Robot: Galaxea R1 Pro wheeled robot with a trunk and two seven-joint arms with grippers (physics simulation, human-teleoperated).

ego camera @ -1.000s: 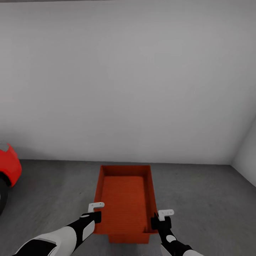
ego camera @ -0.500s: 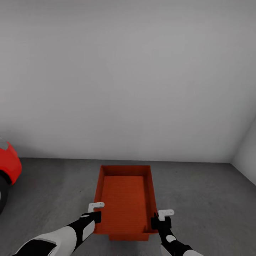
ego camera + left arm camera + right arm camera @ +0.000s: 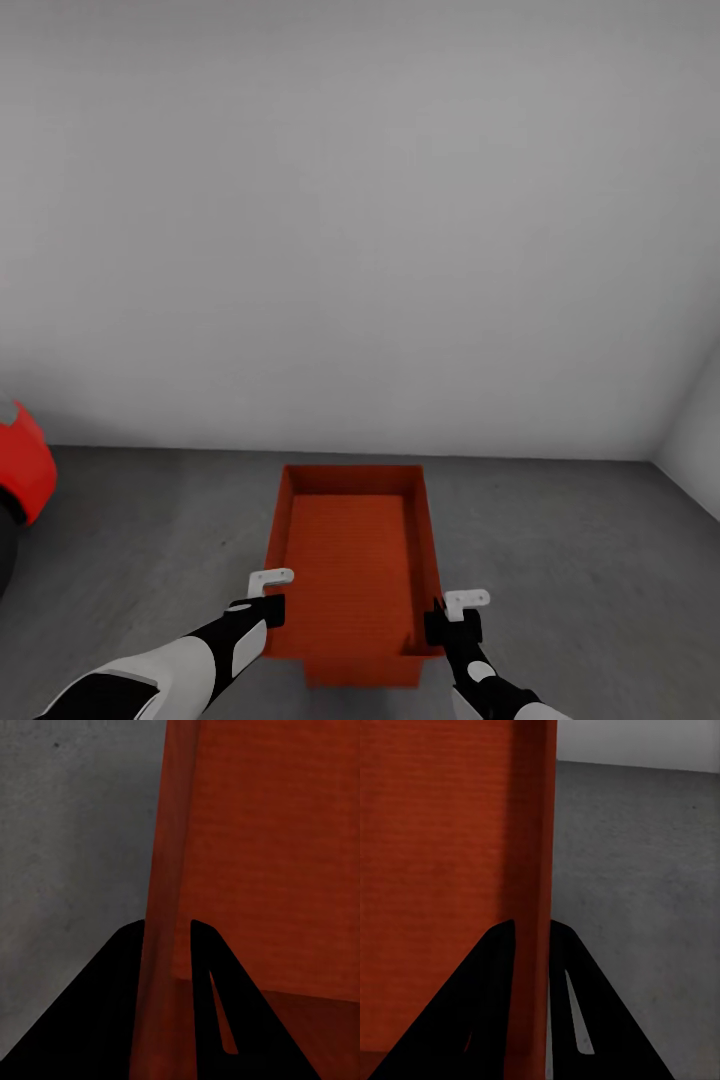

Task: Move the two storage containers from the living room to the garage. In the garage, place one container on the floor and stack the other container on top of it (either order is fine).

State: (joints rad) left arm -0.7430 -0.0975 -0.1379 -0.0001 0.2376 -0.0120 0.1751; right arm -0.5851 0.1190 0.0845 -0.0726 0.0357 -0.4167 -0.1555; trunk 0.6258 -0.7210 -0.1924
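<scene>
orange-red storage container [image 3: 352, 570], mottled dark grey floor [image 3: 560, 560], red car [image 3: 25, 470]

we see soft, even, shadowless light on the pale wall [image 3: 360, 200]; no glare; the floor [image 3: 560, 560] is mildly mottled; wrist views render gripper fingers [image 3: 90, 1020] as flat black silhouettes

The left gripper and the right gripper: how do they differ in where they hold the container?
The left gripper clamps the left long wall of the storage container; the right gripper clamps the opposite, right wall. In the head view the left gripper sits slightly farther along its wall than the right gripper. Both pinch a rim between two dark fingers, as the wrist views show.
</scene>
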